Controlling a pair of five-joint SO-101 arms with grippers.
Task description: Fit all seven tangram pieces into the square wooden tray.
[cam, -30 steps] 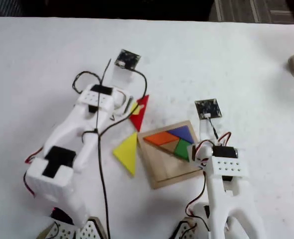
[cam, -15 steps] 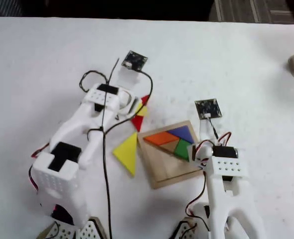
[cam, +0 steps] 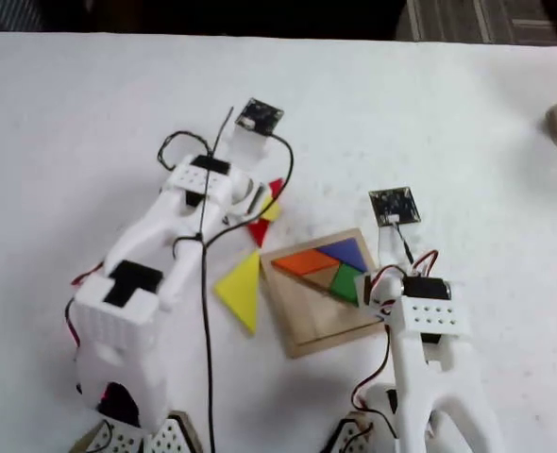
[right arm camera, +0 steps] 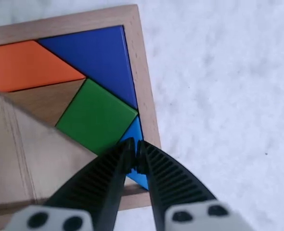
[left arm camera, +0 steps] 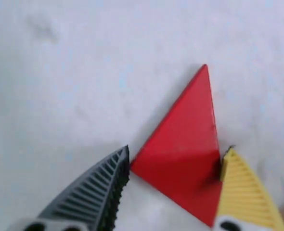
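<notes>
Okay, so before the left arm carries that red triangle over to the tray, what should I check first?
1. The red triangle sits between the fingers of the left gripper: ok.
2. Grip is firm: cannot tell.
3. Triangle is off the table: not ok, it lies flat.
4. Bare room in the tray: ok.
5. The right gripper is clear of the tray: not ok, it is shut above one corner.
6. The yellow triangle is outside the tray: ok, it lies beside it.

tray 1 | coloured pieces inside 4 | loose triangles 2 | arms 2
</notes>
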